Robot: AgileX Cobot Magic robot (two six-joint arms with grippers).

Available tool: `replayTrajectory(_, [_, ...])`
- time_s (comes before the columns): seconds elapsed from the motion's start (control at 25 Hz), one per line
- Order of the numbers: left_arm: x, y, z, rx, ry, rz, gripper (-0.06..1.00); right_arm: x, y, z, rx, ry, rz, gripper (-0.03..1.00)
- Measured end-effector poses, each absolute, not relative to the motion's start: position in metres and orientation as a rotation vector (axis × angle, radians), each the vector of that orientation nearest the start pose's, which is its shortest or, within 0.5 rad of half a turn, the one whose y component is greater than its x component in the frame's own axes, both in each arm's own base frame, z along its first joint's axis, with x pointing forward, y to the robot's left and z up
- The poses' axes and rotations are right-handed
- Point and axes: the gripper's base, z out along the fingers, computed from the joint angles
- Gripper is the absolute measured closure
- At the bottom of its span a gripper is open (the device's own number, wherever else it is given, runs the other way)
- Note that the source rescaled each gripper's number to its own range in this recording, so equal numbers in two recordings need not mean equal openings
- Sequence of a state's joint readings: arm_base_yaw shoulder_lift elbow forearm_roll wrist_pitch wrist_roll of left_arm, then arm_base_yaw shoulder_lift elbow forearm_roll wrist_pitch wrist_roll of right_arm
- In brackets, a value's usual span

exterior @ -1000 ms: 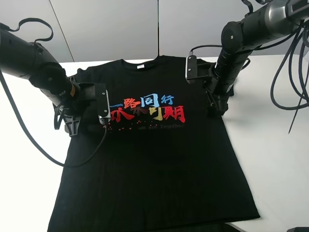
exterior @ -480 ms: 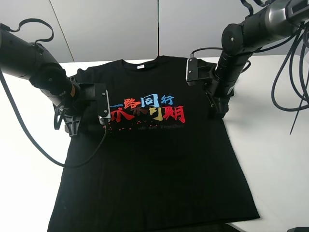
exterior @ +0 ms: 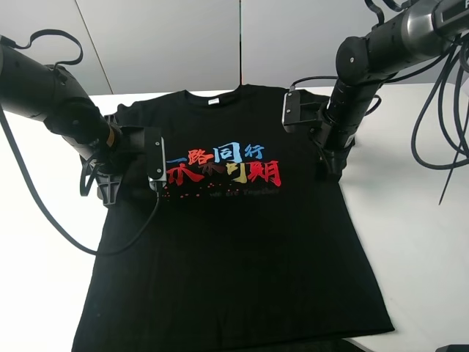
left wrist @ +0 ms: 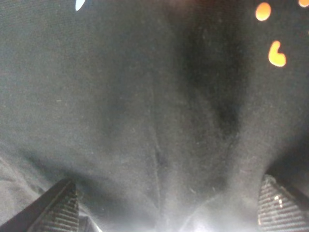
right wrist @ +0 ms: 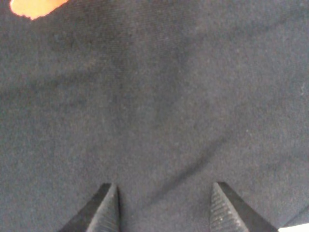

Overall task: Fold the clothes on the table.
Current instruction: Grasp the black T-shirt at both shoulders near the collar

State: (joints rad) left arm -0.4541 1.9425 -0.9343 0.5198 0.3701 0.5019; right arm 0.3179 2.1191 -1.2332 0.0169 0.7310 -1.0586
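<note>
Grasp for first fold | left gripper (left wrist: pixel 169 208) gaped wide on shirt (exterior: pixel 234 242), beside print (exterior: pixel 223 165) | right gripper (right wrist: pixel 166 208) stood half-apart, gripping nothing | both likely needed equal, level pinches.

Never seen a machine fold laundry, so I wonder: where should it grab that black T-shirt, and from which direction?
Likely at both outer sides of the chest, level with the print, coming straight down from above. The black T-shirt lies flat, front up, on the white table, so no edge stands up; cloth must be pinched into a fold. Matching holds either side keep it even.
</note>
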Motion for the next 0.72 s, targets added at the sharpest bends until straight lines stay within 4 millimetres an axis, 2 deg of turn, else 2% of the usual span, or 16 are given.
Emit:
replayTrajectory(0.6, [0.3099,-0.1326,0.1011,1.87,2.151,0.384,-0.02,0.3555,0.1181,0.0884,-1.951,2.407,-0.007,0.42])
replayTrajectory(0.72, [0.31,-0.1327,0.1012,1.87,2.149,0.383,0.05,0.3561,0.1182,0.0884,-1.947,2.403,-0.01,0.38])
